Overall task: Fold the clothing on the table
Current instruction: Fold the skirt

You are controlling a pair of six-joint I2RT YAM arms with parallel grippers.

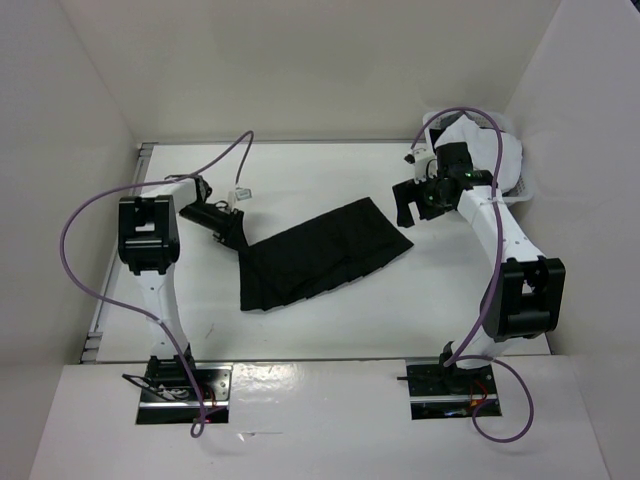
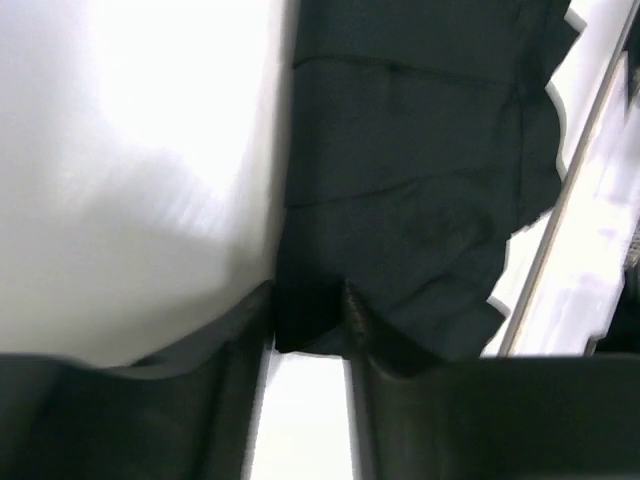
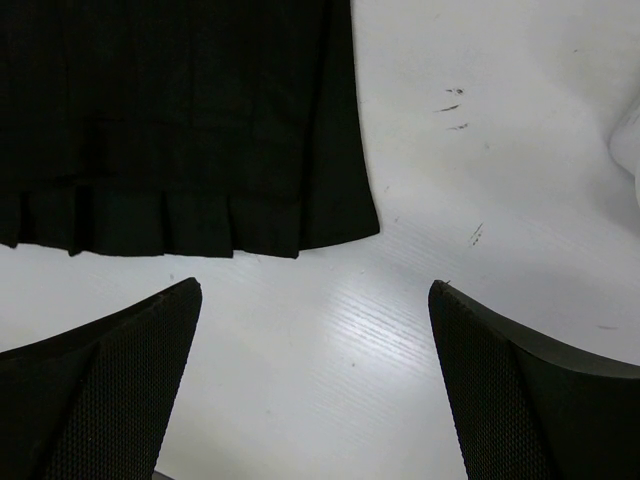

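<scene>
The left arm (image 1: 150, 250) stands to the left of the skirt and reaches over to it. The left gripper (image 1: 235, 235) is low at the left end of the skirt, at the far corner of that end. In the left wrist view its two fingers (image 2: 200, 370) stand on both sides of the skirt's edge, with a narrow gap between them. A small piece of black fabric fills the gap at the tips. I cannot tell if they already press the fabric or only stand around it.

The black pleated skirt (image 1: 320, 255) lies flat on the white table (image 1: 330, 330), about in the middle, between the two grippers. It lies slanted: its left end is nearer to the arm bases and its right end is farther from them. The pleats (image 2: 420, 200) show as long folds.

Just to the right of the skirt's right corner is the right gripper (image 1: 408, 208). Its fingers are wide apart and hold nothing. In the right wrist view only bare table shows between them, and the pleated edge of the skirt (image 3: 170, 110) lies just beyond the tips, not touching them. A few small dark marks (image 3: 455, 105) are on the table beside that edge.

Farther right of the skirt, behind the right arm, a white garment (image 1: 490, 150) lies in a small white basket (image 1: 527, 188).
</scene>
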